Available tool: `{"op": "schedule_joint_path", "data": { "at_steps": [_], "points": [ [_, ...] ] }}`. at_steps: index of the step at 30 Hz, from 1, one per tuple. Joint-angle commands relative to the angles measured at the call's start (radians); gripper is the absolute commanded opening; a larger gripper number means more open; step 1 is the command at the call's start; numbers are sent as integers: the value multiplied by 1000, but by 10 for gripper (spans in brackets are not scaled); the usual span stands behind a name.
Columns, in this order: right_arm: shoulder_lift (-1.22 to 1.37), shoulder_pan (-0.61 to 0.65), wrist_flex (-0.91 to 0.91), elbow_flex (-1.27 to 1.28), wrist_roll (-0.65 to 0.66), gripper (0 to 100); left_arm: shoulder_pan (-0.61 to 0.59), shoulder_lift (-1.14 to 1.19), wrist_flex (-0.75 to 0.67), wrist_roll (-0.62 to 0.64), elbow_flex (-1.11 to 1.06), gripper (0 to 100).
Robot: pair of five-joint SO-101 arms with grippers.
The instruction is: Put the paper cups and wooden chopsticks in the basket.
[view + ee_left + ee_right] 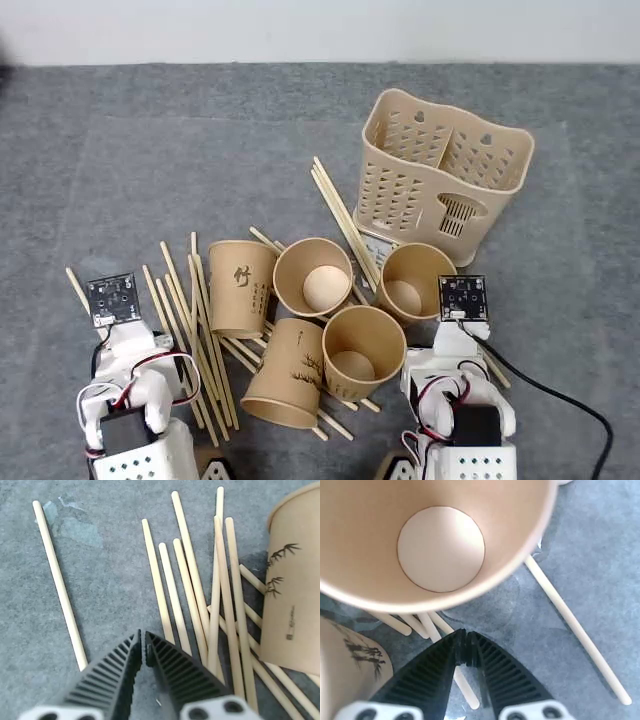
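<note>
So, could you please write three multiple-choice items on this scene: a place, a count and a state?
1. The basket stands: A) beyond the paper cups B) left of them all C) nearer than them.
2. Paper cups in all: A) three B) five C) seven.
3. The left gripper has its fingers: A) wide open B) half open C) shut, empty.
Answers: 1A, it stands past the cups; 2B, three upright, two on their sides; 3C, the fingers meet with nothing between.
</note>
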State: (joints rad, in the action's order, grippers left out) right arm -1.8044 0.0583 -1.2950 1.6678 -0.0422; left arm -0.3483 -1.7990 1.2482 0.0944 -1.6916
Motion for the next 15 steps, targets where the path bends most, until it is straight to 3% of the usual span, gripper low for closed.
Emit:
{"op": "schedule_joint_path", "data": {
  "at_steps": [1,5,12,15],
  "points": [
    [-8,5,-12,15,-3,14,-8,-9,2,8,8,15],
    [-8,2,-16,-38,28,15,-8,-9,2,8,8,15],
    [-8,-1,-18,-298,545,15,-8,-9,2,8,8,15],
    [-8,-2,-7,-390,594,11,-8,-9,2,8,8,15]
  ]
}}
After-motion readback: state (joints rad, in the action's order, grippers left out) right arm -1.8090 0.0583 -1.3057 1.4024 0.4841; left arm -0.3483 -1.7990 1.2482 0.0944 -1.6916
